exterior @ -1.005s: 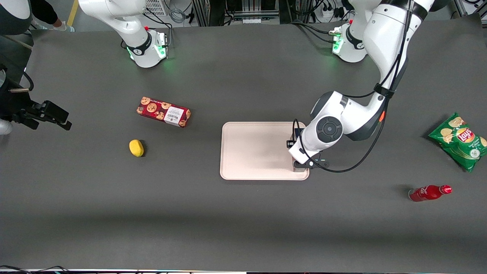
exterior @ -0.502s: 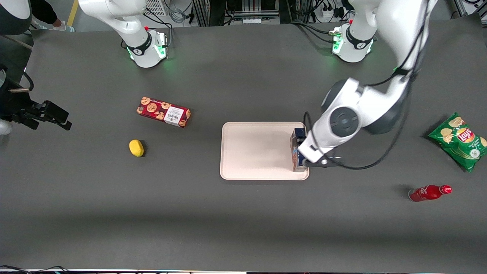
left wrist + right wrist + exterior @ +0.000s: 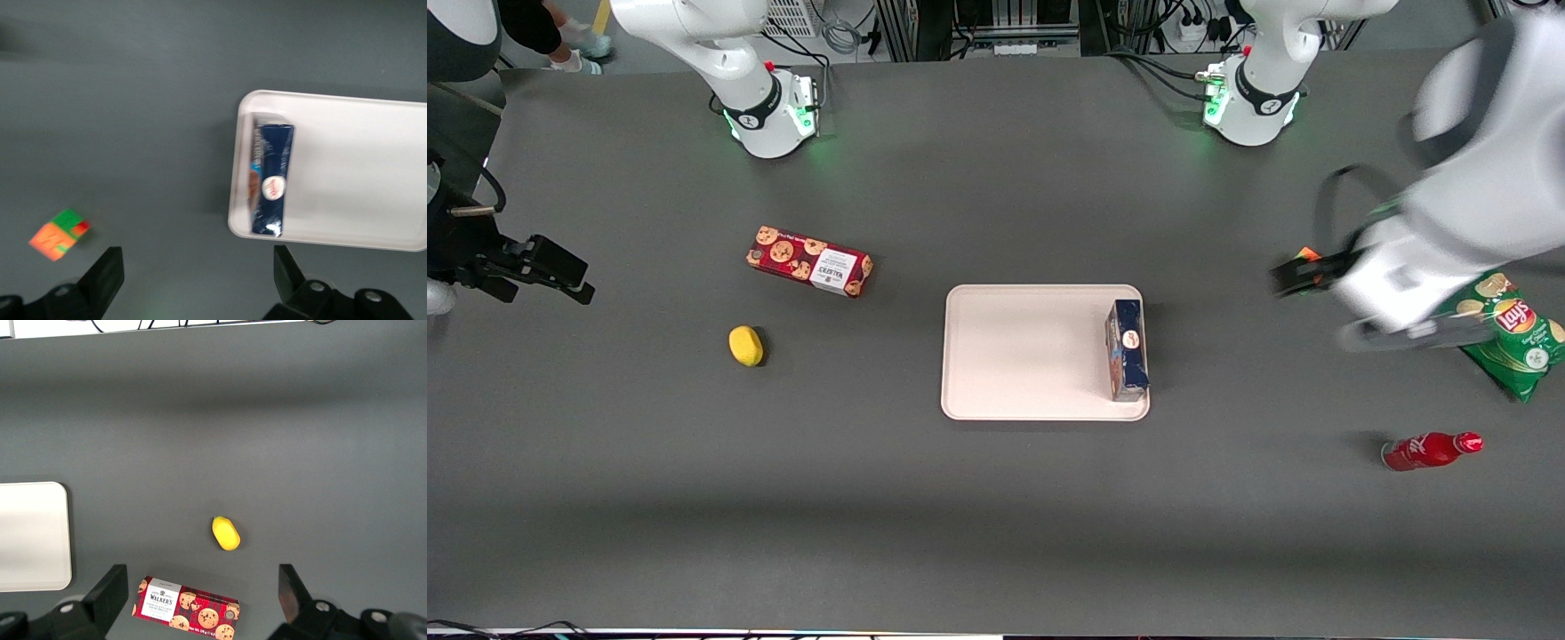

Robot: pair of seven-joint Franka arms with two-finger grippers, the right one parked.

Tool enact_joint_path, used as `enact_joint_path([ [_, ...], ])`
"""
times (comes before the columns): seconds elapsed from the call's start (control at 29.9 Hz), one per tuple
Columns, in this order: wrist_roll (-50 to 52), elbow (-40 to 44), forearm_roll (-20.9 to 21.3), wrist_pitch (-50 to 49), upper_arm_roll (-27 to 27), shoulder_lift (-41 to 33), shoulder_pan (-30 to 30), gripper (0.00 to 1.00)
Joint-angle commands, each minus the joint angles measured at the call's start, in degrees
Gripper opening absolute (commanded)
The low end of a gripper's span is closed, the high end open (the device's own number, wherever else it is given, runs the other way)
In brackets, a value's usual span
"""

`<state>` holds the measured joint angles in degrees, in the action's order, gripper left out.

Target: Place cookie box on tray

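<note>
The cookie box (image 3: 1128, 348), a navy carton with a white round mark, lies on the pale pinkish tray (image 3: 1023, 351), along the tray's rim at the working arm's end. In the left wrist view the cookie box (image 3: 272, 180) rests inside the tray (image 3: 347, 167) with nothing touching it. My gripper (image 3: 1409, 336) hangs raised over the table, well off the tray toward the working arm's end, close to the chips bag. Its fingers (image 3: 107, 273) stand wide apart, so the gripper (image 3: 197, 260) is open and holds nothing.
A red cookie box (image 3: 809, 260) and a yellow lemon (image 3: 745, 345) lie toward the parked arm's end. A green chips bag (image 3: 1507, 329) and a red bottle (image 3: 1432, 450) lie toward the working arm's end. A small orange-green block (image 3: 59, 235) sits beside the gripper.
The gripper has let go of the cookie box, risen and swung off the tray toward the working arm's end. The cookie box stays on the tray.
</note>
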<state>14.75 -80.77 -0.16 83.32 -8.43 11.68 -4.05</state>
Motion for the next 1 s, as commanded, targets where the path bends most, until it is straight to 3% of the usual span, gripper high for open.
enact_joint_path([
  [0.0,-12.6,-1.8,-0.9,-6.2,7.4,-8.0,-0.2,1.00],
  [0.2,-20.0,-9.7,-0.5,-5.0,14.2,-16.2,-0.1,1.00],
  [0.33,-20.2,-21.3,3.7,0.4,14.1,-24.6,-0.1,1.00],
  [0.47,-20.1,-30.4,4.4,6.3,14.2,-31.1,0.3,1.00],
  [0.97,-19.7,-31.5,4.5,10.9,14.0,-31.1,0.0,1.00],
])
